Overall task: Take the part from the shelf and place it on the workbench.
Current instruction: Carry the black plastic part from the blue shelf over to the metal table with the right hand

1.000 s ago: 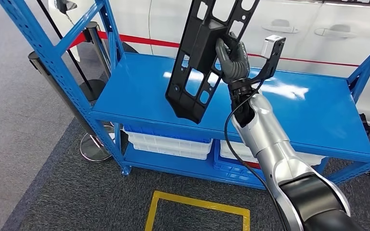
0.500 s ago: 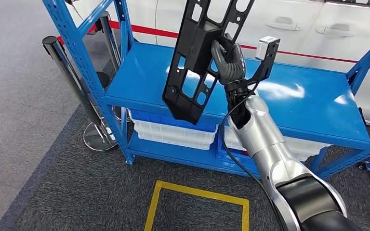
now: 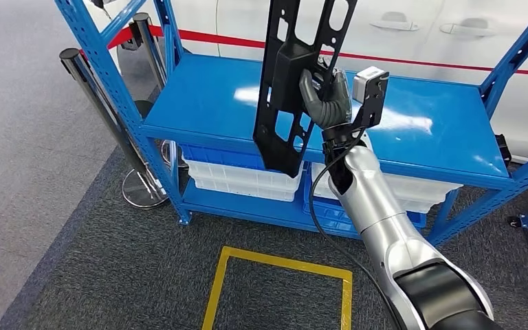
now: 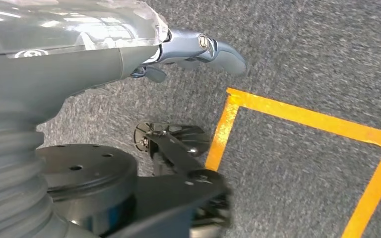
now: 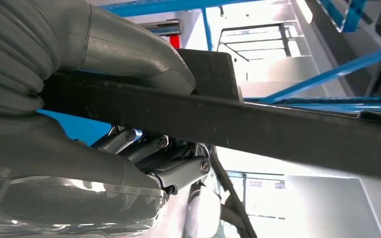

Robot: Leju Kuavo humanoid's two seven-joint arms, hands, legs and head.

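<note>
Head view: right hand (image 3: 325, 96) grips the long black cut-out plastic part (image 3: 295, 82) upright, clear above the blue metal shelf (image 3: 426, 148), probably for carrying. Left hand (image 4: 198, 49) hangs slack, holding nothing.

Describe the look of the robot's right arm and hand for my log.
The right arm is polished silver with a black section nearest the body. A black cable loops along it. The right hand has dark grey fingers, with a grey-topped camera bracket beside the wrist.

black part (image 3: 290, 82), blue shelf (image 3: 213, 103), yellow floor square (image 3: 278, 275), grey carpet (image 3: 110, 275)
</note>
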